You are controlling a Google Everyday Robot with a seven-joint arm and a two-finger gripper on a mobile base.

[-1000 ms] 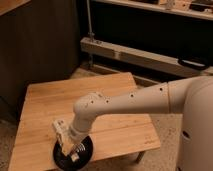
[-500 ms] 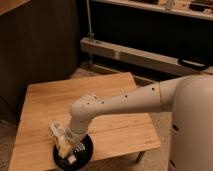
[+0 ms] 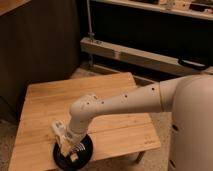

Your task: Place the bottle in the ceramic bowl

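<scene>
The black glossy ceramic bowl (image 3: 86,151) sits on the wooden table (image 3: 50,102) at its front left edge. My gripper (image 3: 69,148) reaches down from the right, directly over the bowl, with its tip just inside the rim. It is part open beside the small whitish bottle (image 3: 59,133), which lies tilted along the gripper's left side above the bowl's left rim. The bottle's lower end is hidden by the gripper. Pale rings show at the bowl's centre beside the gripper tip.
My white arm (image 3: 125,102) crosses the table's right half, and the robot's body (image 3: 192,125) stands at the right. A dark wall lies behind the table, with a metal rail and shelf (image 3: 130,54) at the back right.
The gripper has opened partway and sunk slightly lower and a little forward over the bowl. The bowl has not moved.
</scene>
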